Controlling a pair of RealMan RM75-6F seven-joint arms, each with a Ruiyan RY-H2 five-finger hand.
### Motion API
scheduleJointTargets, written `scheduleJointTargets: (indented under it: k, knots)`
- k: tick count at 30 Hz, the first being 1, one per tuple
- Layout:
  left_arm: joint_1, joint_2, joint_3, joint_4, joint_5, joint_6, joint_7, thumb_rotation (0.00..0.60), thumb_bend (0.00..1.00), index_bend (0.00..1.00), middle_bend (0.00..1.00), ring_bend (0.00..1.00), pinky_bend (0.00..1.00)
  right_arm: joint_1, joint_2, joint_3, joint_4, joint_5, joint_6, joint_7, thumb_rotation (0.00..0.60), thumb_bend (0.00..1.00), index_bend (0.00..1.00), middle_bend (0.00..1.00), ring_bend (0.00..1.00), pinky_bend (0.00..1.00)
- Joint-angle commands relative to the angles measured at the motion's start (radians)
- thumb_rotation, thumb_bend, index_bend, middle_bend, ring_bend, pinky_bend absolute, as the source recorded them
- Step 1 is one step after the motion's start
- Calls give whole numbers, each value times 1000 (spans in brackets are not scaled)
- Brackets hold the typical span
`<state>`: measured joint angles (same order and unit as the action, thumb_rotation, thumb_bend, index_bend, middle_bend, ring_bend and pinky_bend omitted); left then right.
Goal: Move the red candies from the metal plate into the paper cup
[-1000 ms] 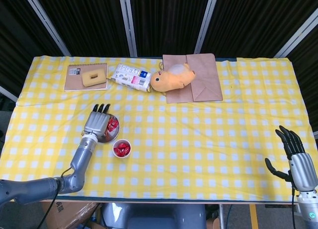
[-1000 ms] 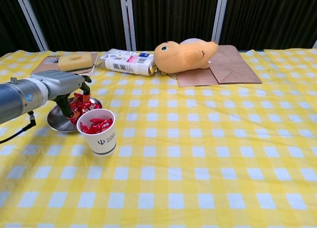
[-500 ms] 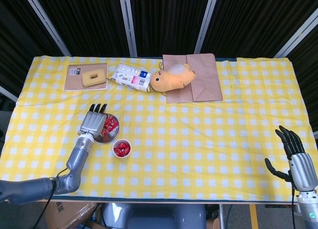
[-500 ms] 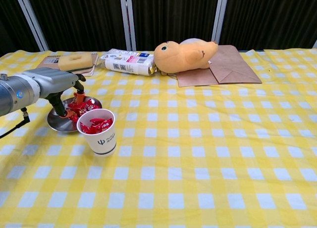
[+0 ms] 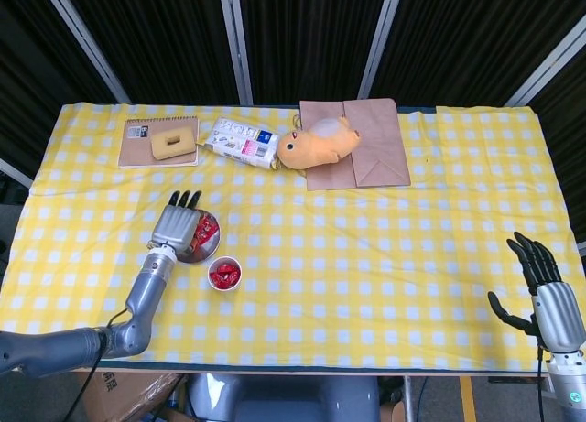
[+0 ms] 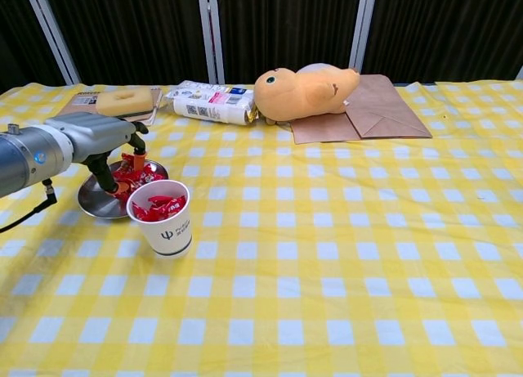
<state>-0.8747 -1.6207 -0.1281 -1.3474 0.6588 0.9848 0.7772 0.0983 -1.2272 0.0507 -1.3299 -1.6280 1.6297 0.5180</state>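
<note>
— Since half a second ago, what has shifted?

— Only the left hand (image 5: 176, 227): in the head view it sits slightly further right over the metal plate (image 5: 211, 249) than it did, back close to where it was a second ago. Nothing else on the table has moved.

— What does the head view give that the chest view lacks?

— It shows the right hand (image 5: 547, 289) at the table's near right corner, upright with fingers spread and nothing in it; the chest view does not reach it. It also shows the left hand from above, back upward, fingers extended over the plate's left half, with the paper cup (image 5: 224, 274) just beside the plate.

— And the chest view?

— It shows the left hand (image 6: 102, 140) from the side, orange fingertips (image 6: 139, 159) reaching down into the red candies (image 6: 135, 173) on the metal plate (image 6: 96, 202). Whether they pinch a candy cannot be told.

— How do the candies look?

— They are glossy red wrapped pieces, heaped on the plate. More of them lie inside the paper cup (image 6: 163, 222), a white cup with a dark logo, standing upright in front of the plate.
</note>
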Motion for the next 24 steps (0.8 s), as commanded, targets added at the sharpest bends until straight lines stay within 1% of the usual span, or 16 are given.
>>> scheduleJointTargets:
  k: [1,14,16,21,24]
  knots:
    - [-2,-5,-2,8,-5,-4,0,600,372,397,0,0,0,0,0,0,1,0,0,2,600,424,0,0,0,0]
    - [0,-27,4,38,-15,-21,-6,600,377,425,0,0,0,1,0,0,0,2,-3,4,600,424,0,0,0,0]
    - [0,-31,3,42,-13,-22,-9,600,395,433,0,0,0,1,0,0,0,1,-4,4,600,423,0,0,0,0]
    - [2,-39,2,47,4,-20,-23,600,498,474,2,0,0,1,1,-1,-1,1,-5,4,600,424,0,0,0,0]
    - [6,-41,2,46,18,-14,-32,600,527,486,7,0,0,1,0,-1,0,1,-5,5,600,424,0,0,0,0]
